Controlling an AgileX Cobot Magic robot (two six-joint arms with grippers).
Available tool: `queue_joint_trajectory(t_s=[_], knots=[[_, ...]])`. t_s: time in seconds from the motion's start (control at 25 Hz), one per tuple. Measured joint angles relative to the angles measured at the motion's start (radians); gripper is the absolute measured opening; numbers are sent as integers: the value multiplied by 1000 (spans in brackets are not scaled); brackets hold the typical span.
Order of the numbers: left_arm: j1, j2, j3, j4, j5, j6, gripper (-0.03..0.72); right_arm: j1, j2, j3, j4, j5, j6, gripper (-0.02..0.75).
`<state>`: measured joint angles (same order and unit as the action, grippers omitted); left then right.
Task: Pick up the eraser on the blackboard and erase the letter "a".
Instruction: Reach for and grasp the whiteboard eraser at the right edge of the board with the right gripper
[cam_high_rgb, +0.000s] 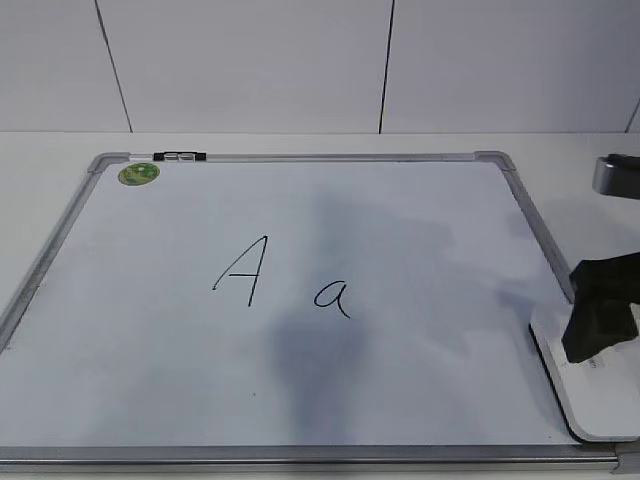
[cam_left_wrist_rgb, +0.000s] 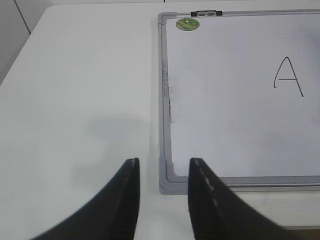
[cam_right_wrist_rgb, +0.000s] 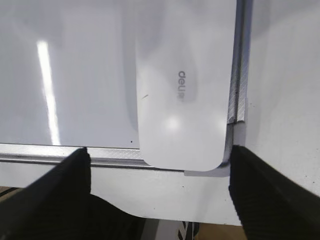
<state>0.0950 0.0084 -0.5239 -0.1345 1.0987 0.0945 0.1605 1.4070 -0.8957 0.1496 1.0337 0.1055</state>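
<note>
The blackboard (cam_high_rgb: 420, 240) is a white board in a silver frame, lying flat on the table. The lowercase "a" (cam_high_rgb: 334, 297) sits near its middle, right of a capital "A" (cam_high_rgb: 243, 272). The white eraser (cam_high_rgb: 592, 395) lies on the board's near right corner; it also shows in the right wrist view (cam_right_wrist_rgb: 185, 85). My right gripper (cam_right_wrist_rgb: 159, 155) is open wide above the eraser's near end, not touching it; it shows in the exterior view (cam_high_rgb: 600, 320). My left gripper (cam_left_wrist_rgb: 162, 167) is open and empty over the table beside the board's near left corner (cam_left_wrist_rgb: 167, 177).
A green sticker (cam_high_rgb: 139, 174) and a small black-and-silver clip (cam_high_rgb: 180, 156) sit at the board's far left corner. White table (cam_left_wrist_rgb: 75, 100) lies left of the board. The table's front edge (cam_right_wrist_rgb: 165, 210) is just in front of the eraser.
</note>
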Motion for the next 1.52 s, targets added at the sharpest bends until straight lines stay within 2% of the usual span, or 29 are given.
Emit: queue_joint_trajectory(t_s=[0.2, 0.52, 1.16, 1.52], knots=[[0, 0, 0, 0, 0, 0, 235, 36, 61, -4, -33, -27, 74, 671], [0, 0, 0, 0, 0, 0, 235, 38, 130, -7, -73, -57, 132, 671], [0, 0, 0, 0, 0, 0, 235, 38, 165, -11, -119, -119, 150, 671], [0, 0, 0, 0, 0, 0, 235, 38, 208, -67, -150, -105, 151, 671]])
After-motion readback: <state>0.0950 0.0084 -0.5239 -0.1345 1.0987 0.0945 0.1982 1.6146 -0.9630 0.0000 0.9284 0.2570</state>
